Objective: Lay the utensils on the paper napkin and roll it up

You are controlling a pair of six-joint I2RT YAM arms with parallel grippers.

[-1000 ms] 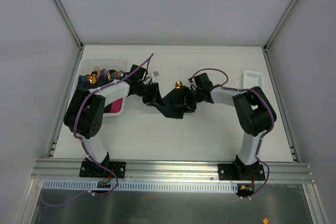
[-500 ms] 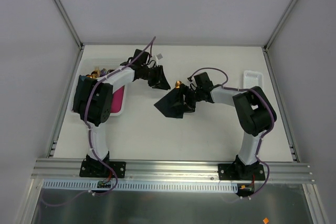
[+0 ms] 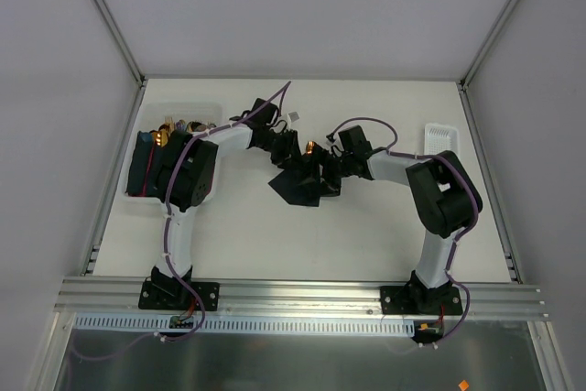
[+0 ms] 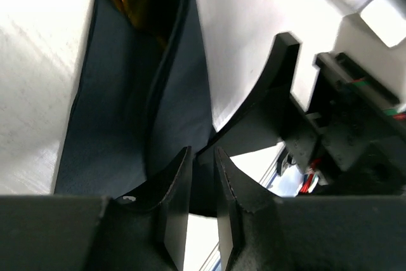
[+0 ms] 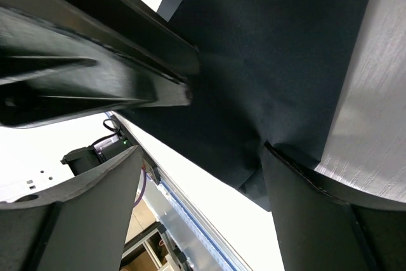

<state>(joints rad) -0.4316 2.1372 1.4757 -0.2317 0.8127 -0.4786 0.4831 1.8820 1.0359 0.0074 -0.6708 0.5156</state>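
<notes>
Rolling step, part done by my reading. Paper napkin (image 3: 298, 188) lay mid-table as a crumpled fold, with the utensils (image 3: 310, 146) wrapped inside and one gold head poking out at the napkin's far edge. Left gripper (image 3: 286, 148) was at the napkin's far-left edge, jaws almost together with a slim gap; could not tell whether paper was pinched. Right gripper (image 3: 323, 171) was over the napkin's right side, fingers spread wide, grasping nothing.

To do it well, left should nip only the loose flap, not the handles, and draw it across while right presses the bundle so it does not spring open.

Half a second earlier, left had stood clear of the napkin and was now back at its edge; right jaws were wider; napkin had barely moved
</notes>
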